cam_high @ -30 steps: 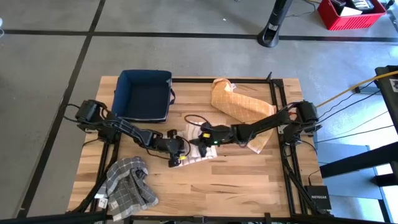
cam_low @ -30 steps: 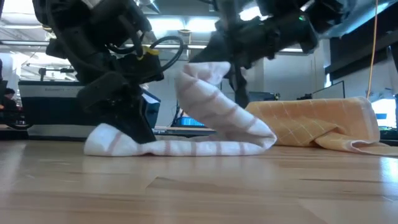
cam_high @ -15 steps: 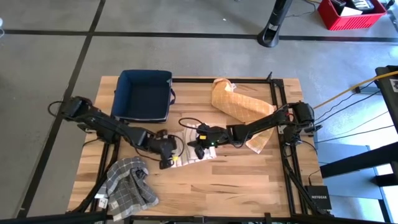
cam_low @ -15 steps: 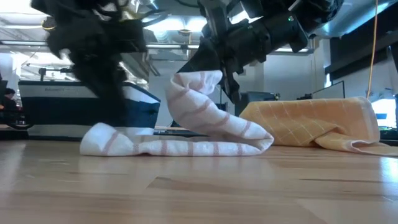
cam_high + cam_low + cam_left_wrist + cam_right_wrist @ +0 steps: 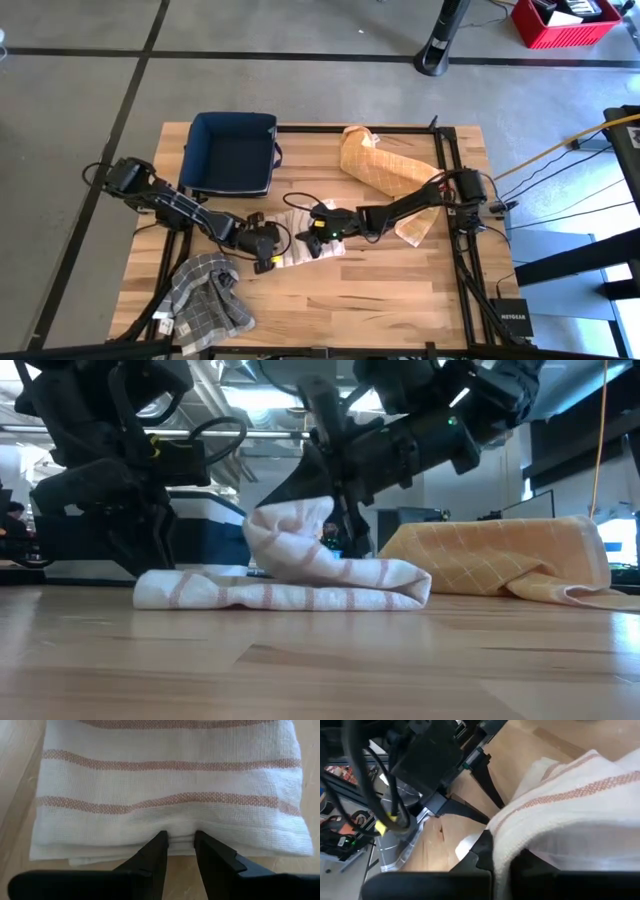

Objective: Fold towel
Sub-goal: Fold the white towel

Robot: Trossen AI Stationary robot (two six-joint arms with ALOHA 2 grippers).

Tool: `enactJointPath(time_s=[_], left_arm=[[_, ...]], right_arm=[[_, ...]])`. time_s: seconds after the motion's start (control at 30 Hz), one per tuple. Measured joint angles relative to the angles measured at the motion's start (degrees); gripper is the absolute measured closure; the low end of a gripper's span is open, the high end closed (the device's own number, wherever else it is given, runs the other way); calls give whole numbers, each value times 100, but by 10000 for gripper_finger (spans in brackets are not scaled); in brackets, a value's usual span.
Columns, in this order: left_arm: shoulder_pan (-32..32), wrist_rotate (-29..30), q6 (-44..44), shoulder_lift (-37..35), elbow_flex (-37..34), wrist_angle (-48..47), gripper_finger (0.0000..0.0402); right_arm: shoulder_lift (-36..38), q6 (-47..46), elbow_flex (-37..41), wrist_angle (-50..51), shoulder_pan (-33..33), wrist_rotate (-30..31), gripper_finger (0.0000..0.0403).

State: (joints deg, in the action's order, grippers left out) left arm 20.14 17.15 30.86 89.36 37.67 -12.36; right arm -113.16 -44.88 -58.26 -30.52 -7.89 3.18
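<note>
High view: striped towel (image 5: 300,246) mid-table, long axis left-right, between my left gripper (image 5: 268,250) and right gripper (image 5: 318,237).

Low view: right gripper (image 5: 335,510) pinched shut on the raised flap; it goes down toward the left end.

Left wrist view: left gripper (image 5: 181,842) part-open, fingertips against the folded edge, not clamping it.

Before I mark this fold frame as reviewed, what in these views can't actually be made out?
- High view: the striped towel is largely covered by both grippers, so its fold edges can't be traced.
- Low view: the towel's end blocks the left gripper's fingertips; whether they pinch cloth or only touch it is unclear.
- Right wrist view: the right gripper fingertips are buried in cloth.
- Left wrist view: the towel's far edge is cut off by the picture's edge.
</note>
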Motion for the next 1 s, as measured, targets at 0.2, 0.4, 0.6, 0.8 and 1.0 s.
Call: enactJointPath(time_s=[0.2,0.4,0.6,0.8,1.0], left_arm=[[0,-10,-21,4,0,-9,306],[0,-22,-27,9,-2,-20,306],[0,-62,-109,-28,66,-175,306],[27,-453,105,-367,570,-1462,306],[165,-717,401,-856,1008,-2541,306]], right_arm=[[-478,9,-502,121,1,-181,391],[-488,11,-569,462,2,-122,389],[-455,63,-569,404,3,-187,328],[-290,170,-569,354,83,-895,238],[-121,740,-571,200,93,-1056,195]])
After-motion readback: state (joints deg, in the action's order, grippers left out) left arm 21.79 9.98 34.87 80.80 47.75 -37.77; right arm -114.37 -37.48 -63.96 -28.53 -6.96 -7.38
